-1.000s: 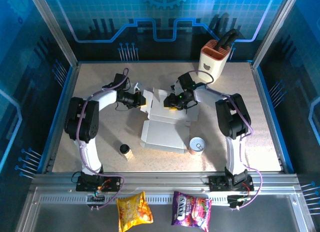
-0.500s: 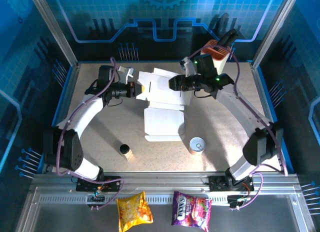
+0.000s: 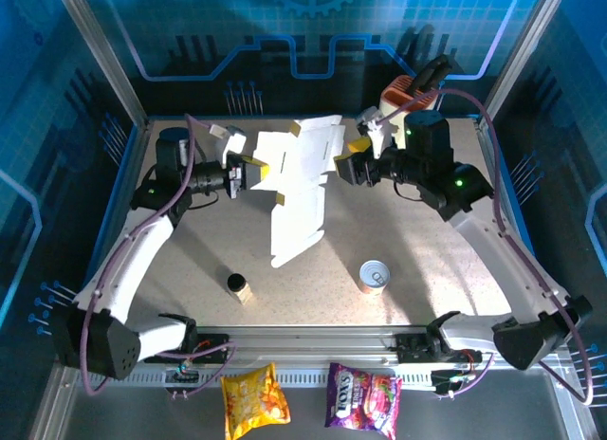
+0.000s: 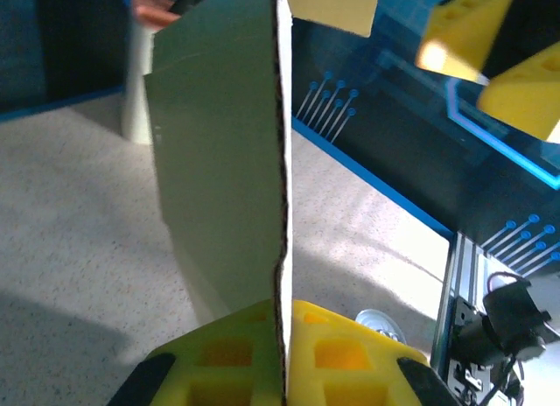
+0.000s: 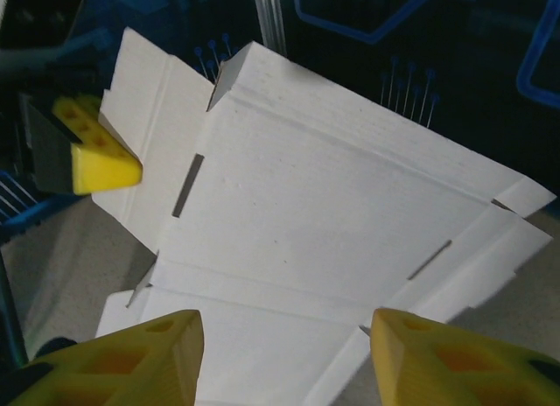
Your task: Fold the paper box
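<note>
table (image 3: 427, 231): speckled beige | tin can (image 3: 375, 275) | knife block (image 3: 398, 100) | small jar (image 3: 237, 284)

The thin white cardboard mailer box (image 3: 302, 179) was seen unfolded, flaps spread, tilted steeply over the table's (image 3: 427, 241) far middle.

A cream knife block (image 3: 396, 100) with an orange top stands at the worktop's (image 3: 427, 255) far right corner. A tin can (image 3: 375, 275) and a small black-capped bottle (image 3: 237, 284) stand well apart near the near edge. Two snack packets (image 3: 254, 400) lie beyond that edge.
</note>
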You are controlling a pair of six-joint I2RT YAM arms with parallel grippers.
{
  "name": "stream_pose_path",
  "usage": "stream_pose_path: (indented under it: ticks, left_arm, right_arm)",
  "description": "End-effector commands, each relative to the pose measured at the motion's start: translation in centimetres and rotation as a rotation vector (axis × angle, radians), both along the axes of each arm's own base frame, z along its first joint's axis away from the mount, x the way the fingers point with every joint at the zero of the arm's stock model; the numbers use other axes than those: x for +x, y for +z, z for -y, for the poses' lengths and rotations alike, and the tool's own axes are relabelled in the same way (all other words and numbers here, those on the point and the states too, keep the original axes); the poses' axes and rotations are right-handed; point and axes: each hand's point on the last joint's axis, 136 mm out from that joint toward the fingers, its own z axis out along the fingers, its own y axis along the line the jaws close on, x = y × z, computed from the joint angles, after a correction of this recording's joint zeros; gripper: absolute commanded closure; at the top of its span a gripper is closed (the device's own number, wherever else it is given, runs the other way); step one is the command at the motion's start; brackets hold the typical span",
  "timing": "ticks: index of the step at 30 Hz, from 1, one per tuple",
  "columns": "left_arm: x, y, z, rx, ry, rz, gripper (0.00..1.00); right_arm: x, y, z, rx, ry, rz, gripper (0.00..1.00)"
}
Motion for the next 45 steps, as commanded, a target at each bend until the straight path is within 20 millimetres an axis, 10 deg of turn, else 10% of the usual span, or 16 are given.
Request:
stream_pose_path:
  ticks: [1, 16, 28, 45]
  left_arm:
    - [-3.5, 1.8, 0.6, 0.009, -0.119, 0.139, 1.0]
    - [-11.9, 2.2, 0.5, 0.103, -0.296, 0.503, 1.0]
    - [-13.8, 3.1, 0.5, 0.111, -0.344, 0.597, 1.0]
    - [-14.2, 3.5, 0.6, 0.102, -0.36, 0.628, 1.0]
  right_arm:
    - [-1.4, 2.3, 0.6, -0.067, 0.043, 0.161, 0.43]
    - [-9.3, 7.4, -0.6, -0.163, 0.374, 0.358, 0.3]
    - [-15.0, 5.4, -3.1, -0.279, 0.599, 0.221, 0.23]
    - [-16.7, 0.9, -3.3, -0.442, 0.625, 0.047, 0.64]
